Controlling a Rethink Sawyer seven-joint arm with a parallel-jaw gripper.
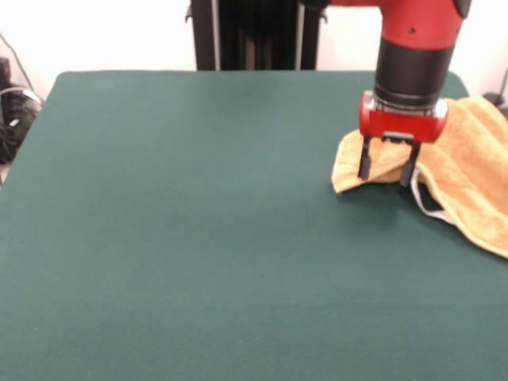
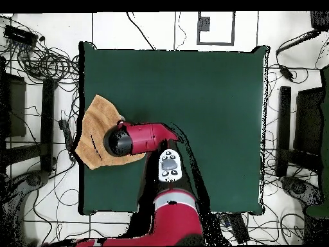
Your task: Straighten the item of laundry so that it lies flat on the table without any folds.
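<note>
Hanging off the table point(image 1: 198, 238) edge, part of the golden-orange towel point(image 1: 476, 171) is cut off in the front view. From above, the red arm point(image 2: 144, 138) hides some of the towel point(image 2: 95, 128). The towel is bunched and folded at that side of the table, with a white strip showing under it. The gripper point(image 1: 388, 168) stands with its fingers spread apart, tips down at the towel's folded corner.

My arm point(image 1: 413, 36) is red with a black round band. My gripper point(image 1: 388, 168) has a red block and two thin dark fingers point(image 1: 365, 161).
</note>
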